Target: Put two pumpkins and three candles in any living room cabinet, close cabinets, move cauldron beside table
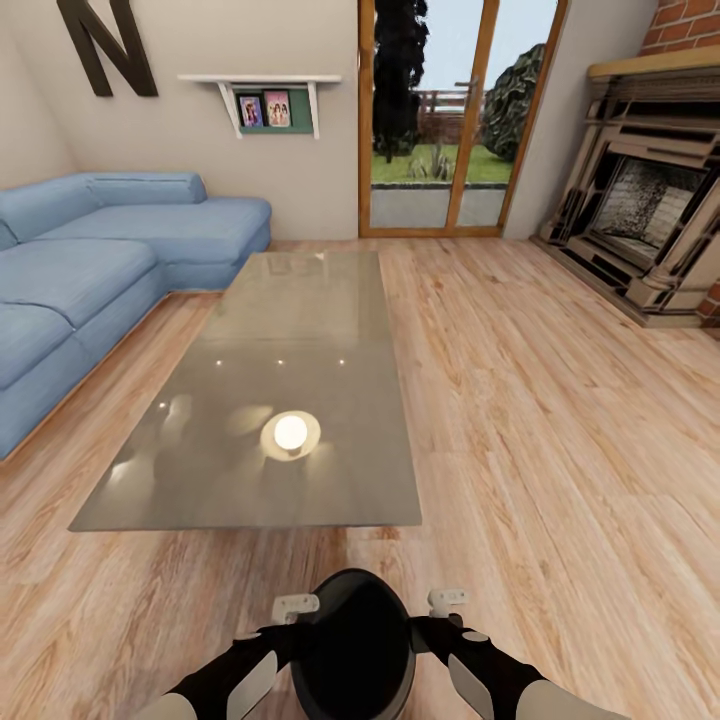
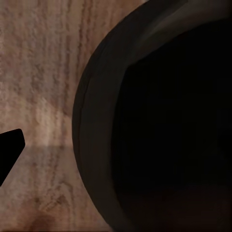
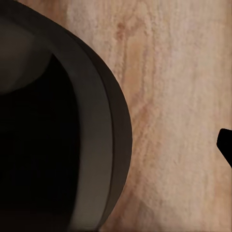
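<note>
The matte-black cauldron is low in the head view, just in front of the near short edge of the grey glossy table. My left gripper and right gripper clasp its rim from opposite sides. In the left wrist view the cauldron lies close over the wood floor, with one dark fingertip outside its wall. The right wrist view shows the cauldron and an outer fingertip. The pumpkins, candles and cabinet are out of view.
A blue corner sofa runs along the table's left side. A fireplace stands at the right wall and a glass door at the back. Open wood floor lies right of the table.
</note>
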`<state>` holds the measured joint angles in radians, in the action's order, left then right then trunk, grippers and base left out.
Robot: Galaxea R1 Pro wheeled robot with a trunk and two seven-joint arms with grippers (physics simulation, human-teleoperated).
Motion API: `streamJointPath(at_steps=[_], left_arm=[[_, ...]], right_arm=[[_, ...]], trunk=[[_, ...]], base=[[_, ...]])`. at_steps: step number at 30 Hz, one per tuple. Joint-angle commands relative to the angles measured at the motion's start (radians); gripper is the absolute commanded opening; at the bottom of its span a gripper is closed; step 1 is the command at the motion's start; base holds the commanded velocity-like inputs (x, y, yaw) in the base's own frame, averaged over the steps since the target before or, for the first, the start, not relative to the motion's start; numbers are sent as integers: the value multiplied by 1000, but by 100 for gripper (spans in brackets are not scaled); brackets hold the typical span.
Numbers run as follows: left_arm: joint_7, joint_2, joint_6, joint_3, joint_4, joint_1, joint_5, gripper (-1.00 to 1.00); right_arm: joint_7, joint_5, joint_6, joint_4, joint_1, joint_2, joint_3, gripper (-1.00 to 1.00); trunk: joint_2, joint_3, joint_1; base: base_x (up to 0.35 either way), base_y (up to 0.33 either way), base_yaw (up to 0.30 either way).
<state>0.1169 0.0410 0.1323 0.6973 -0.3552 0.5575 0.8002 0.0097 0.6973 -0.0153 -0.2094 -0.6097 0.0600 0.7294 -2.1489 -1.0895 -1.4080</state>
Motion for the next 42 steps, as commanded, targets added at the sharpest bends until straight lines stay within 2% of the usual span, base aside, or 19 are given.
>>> streamJointPath(at_steps=[1,10,42], left_arm=[[8,-1,2,8,-2,1,10,100],[9,-1,7,7,-2,1,13,100],[19,-6,4,7,-4,1,13,100]], right_arm=[[1,10,-2,1,-1,0,7,100],[1,10,-2,1,-1,1,7,100],[1,9,-3,1,-1,-5,2,100]], trunk=[[7,3,4],[70,31,39],[294,131,161]], base=[[0,0,0],[-5,0,0],[-136,0,0]])
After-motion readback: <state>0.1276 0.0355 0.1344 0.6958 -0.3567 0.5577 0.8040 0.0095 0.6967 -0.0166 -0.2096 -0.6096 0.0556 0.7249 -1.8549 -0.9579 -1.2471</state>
